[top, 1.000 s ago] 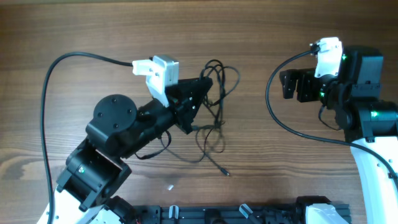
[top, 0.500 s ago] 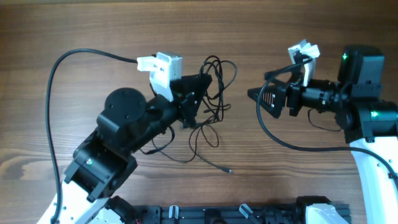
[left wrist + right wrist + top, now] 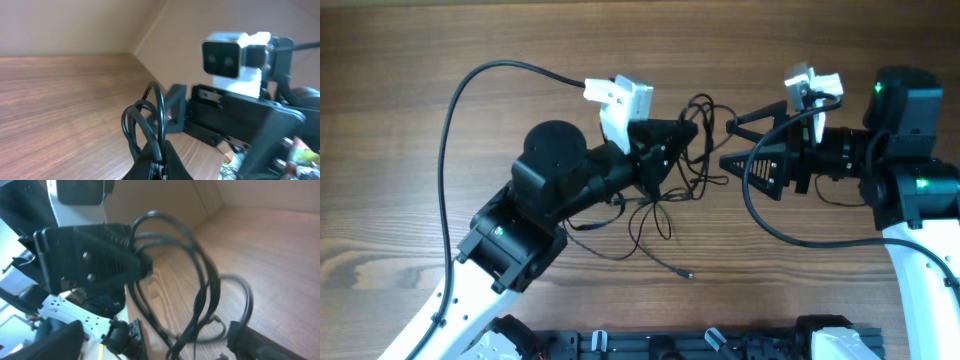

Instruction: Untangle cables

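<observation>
The big brown wooden table [image 3: 420,60] has dark wavy lines in its wood. A plain beige wall [image 3: 75,20] stands behind it. A black rail [image 3: 650,345] runs along the table's near edge.

place: robot lab bench | cues: wood-grain table [image 3: 400,40]; left arm [image 3: 540,190]; right arm [image 3: 910,180]

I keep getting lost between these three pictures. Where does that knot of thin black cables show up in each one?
Overhead: cables just right of centre, at the tip of the left gripper.
Left wrist: cables lower centre, looping upward.
Right wrist: cables centre, in large loops.
Shared landmark: the left gripper, shut on them in every view.
</observation>
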Action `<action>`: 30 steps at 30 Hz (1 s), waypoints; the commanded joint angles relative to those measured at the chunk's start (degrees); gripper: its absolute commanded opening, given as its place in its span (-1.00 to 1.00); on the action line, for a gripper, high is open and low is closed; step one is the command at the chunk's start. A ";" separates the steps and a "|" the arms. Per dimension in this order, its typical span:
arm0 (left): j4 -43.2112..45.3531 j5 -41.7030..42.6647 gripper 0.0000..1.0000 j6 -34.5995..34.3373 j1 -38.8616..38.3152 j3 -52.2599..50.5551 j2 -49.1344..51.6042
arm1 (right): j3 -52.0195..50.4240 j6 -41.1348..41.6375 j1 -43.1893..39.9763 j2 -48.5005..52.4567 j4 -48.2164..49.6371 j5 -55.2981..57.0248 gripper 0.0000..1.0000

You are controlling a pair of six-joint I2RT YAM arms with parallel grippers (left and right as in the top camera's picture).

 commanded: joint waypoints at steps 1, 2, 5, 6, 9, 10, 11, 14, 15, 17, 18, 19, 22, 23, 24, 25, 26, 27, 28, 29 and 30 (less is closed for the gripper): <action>0.85 1.42 -0.92 -0.55 -1.27 0.24 -0.02 | 0.35 1.99 -0.09 0.33 1.79 -4.17 0.49; 0.81 1.42 -0.92 -0.55 -1.31 0.24 -0.02 | 0.35 1.99 -0.09 0.33 2.29 -5.79 0.30; 0.83 1.42 -0.92 -0.55 -1.31 0.24 -0.02 | 0.35 2.01 -0.09 0.33 3.04 -8.55 -0.08; 0.85 1.40 -0.92 -0.55 -1.31 0.24 -0.04 | 0.35 2.03 -0.09 0.33 3.04 -8.61 -0.28; 1.07 0.48 -0.92 -0.55 -1.31 0.24 -0.04 | 0.35 1.99 -0.09 0.33 3.06 -9.81 -0.42; 1.33 0.50 -0.92 -0.52 -1.31 0.24 -0.04 | 0.35 2.01 -0.09 0.33 3.06 -9.79 -0.52; 1.66 0.50 -0.92 -0.52 -1.31 0.24 -0.04 | 0.35 2.03 -0.09 0.33 3.06 -9.79 -0.63; 1.66 -2.29 -0.92 2.36 -1.29 0.24 -0.04 | 0.35 2.16 -0.09 0.33 3.06 -10.58 -0.91; 0.70 -5.05 -0.92 5.44 -1.29 0.24 -0.04 | 0.35 2.19 -0.09 0.33 3.30 -12.17 -0.91; -1.77 -11.76 -0.92 9.60 -1.29 0.24 -0.02 | 0.35 2.19 -0.09 0.33 3.74 -15.02 -0.91; -3.41 -16.20 -0.92 11.78 -1.29 0.24 -0.02 | 0.35 2.19 -0.09 0.33 4.13 -16.68 -0.91; -4.50 -19.58 -0.92 12.94 -1.29 0.24 -0.02 | 0.35 2.56 -0.09 0.33 4.68 -17.75 -0.91; -7.74 -28.92 -0.92 13.25 -0.74 0.24 -0.02 | 0.35 5.84 -0.09 0.33 6.73 -17.75 -0.91; -8.55 -30.69 -0.92 13.31 -0.44 0.24 -0.02 | 0.35 6.51 -0.09 0.33 7.26 -17.75 -0.92; -9.35 -32.37 -0.92 14.43 -0.09 0.24 -0.02 | 0.35 7.39 -0.09 0.33 7.98 -17.75 -0.91; -10.32 -34.32 -0.92 17.18 0.39 0.24 -0.02 | 0.35 8.66 -0.09 0.33 8.72 -17.75 -0.91; -10.93 -36.15 -0.92 20.24 0.87 0.24 -0.02 | 0.35 10.12 -0.09 0.33 9.55 -17.75 -0.91; -11.04 -37.68 -0.92 23.26 1.46 0.24 -0.04 | 0.35 11.04 -0.09 0.33 9.97 -17.75 -0.91; -10.80 -38.12 -0.92 26.45 2.08 0.24 -0.04 | 0.35 11.69 -0.09 0.33 10.34 -17.75 -0.91; -10.32 -38.07 -0.92 29.42 2.84 0.24 -0.04 | 0.35 12.37 -0.09 0.33 10.58 -17.75 -0.91; -9.70 -38.07 -0.92 31.34 3.58 0.24 -0.04 | 0.35 12.66 -0.09 0.33 10.78 -17.75 -0.91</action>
